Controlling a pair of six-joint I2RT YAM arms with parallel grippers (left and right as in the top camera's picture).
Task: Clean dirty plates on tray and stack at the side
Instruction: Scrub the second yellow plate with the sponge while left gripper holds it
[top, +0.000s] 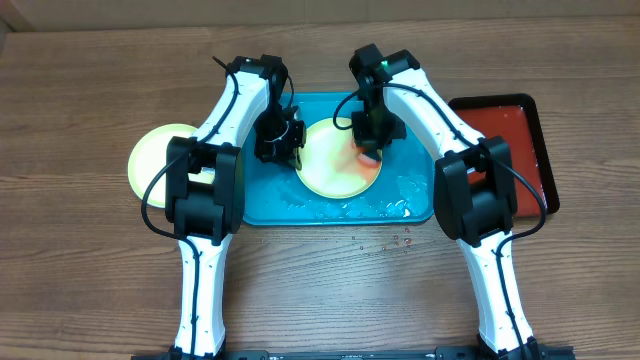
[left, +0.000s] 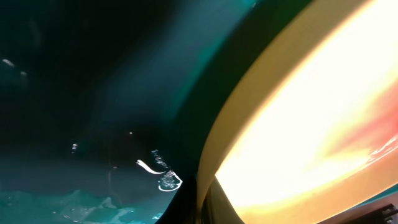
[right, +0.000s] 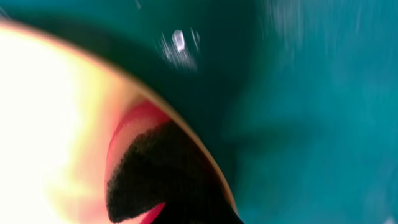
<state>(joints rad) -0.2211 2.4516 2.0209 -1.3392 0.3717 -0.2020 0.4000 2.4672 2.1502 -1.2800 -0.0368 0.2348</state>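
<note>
A yellow-green plate (top: 335, 165) lies on the teal tray (top: 420, 205), with a red smear (right: 134, 121) near its right edge. My left gripper (top: 283, 148) is shut on that plate's left rim (left: 208, 168); dark fingers (left: 183, 208) sit on either side of it. My right gripper (top: 368, 142) is over the plate's right part, shut on a dark scrubbing pad (right: 155, 168) that is pressed onto the smear. A second yellow-green plate (top: 155, 160) rests on the table left of the tray, partly behind the left arm. The pale plate is in view.
A dark red, black-rimmed tray (top: 510, 135) stands to the right of the teal one. Wet patches (top: 400, 190) lie on the teal tray's front right, and small drops (top: 400, 240) dot the wooden table in front of it.
</note>
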